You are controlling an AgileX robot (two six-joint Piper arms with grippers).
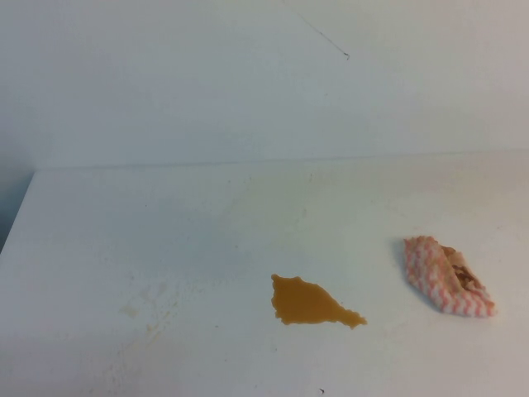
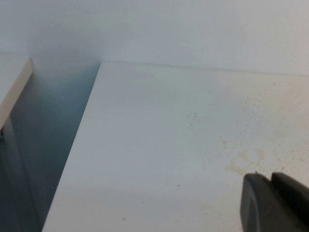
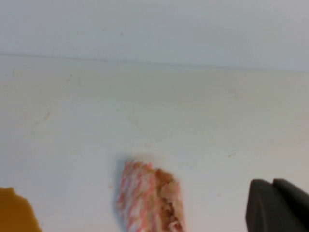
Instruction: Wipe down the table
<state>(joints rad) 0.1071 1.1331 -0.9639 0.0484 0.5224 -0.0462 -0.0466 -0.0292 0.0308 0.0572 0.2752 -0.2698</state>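
Tabletop at one moment, read from left to right. My left gripper (image 2: 270, 178), seen only from its own wrist camera, has its dark fingers pressed together with nothing between them and hangs over the left part of the white table (image 1: 165, 231). A faint yellowish stain (image 2: 246, 159) lies on the surface just beyond the fingertips. Taken from the table's centre in the high view, the brown spill (image 1: 307, 302) lies at about 5 o'clock. The crumpled red-and-white cloth (image 1: 446, 277) lies at about 4 o'clock, at the spill's 3 o'clock, with bare tabletop between them. My right gripper (image 3: 273, 183) is likewise closed and empty, near the cloth but not touching it.
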